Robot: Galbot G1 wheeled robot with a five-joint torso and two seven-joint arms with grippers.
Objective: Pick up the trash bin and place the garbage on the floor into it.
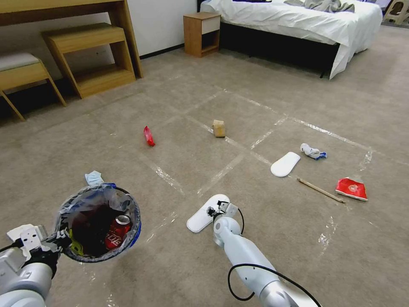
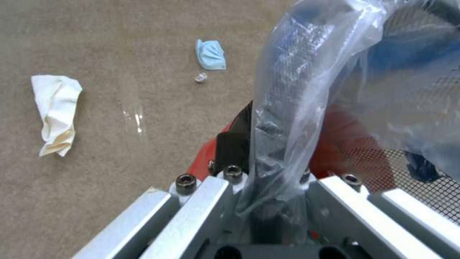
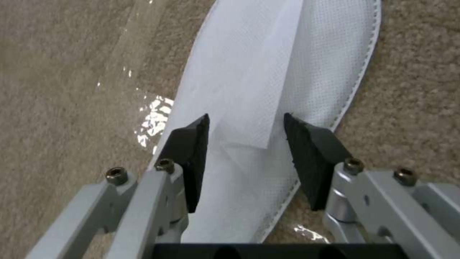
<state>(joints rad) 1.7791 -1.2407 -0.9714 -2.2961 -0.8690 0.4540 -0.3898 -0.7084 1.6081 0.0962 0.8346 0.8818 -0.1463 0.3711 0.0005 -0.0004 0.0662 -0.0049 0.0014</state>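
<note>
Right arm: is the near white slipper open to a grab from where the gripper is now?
Probably yes. The right gripper hangs just above the near slipper with its fingers open and straddling the strap, nothing lying between. The left gripper holds the trash bin off to the side.

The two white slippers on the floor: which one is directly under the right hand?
The near slipper, directly under the right hand, whose open fingers straddle its strap. The other slipper lies farther away.
</note>
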